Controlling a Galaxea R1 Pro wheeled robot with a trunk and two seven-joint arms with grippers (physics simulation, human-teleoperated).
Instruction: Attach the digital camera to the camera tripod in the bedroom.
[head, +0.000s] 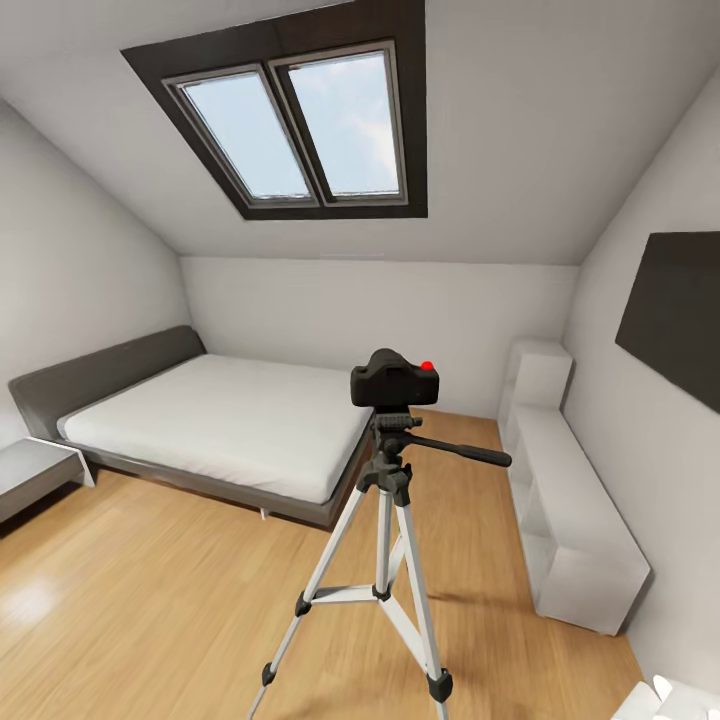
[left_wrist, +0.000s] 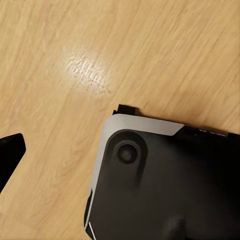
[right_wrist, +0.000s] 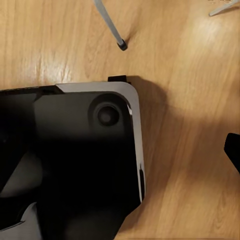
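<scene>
Tripod legs (head: 385, 590): splayed on floor (head: 150, 600) for stability.
Digital camera (head: 394, 382): seated on tripod head, apparently attached.
Hands: opening cannot be told.

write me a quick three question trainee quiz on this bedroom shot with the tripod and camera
1. True or false: the small black digital camera with a red round button sits on top of the silver-legged camera tripod.
2. Multiple choice: the tripod's long black pan handle points toward A) the grey bed with white mattress, B) the white shelf unit along the wall, C) the dark-framed skylight.
3. Fill in: the tripod's feet stand on the light ____ floor.

Key: 1 true; 2 B; 3 wood.
</scene>
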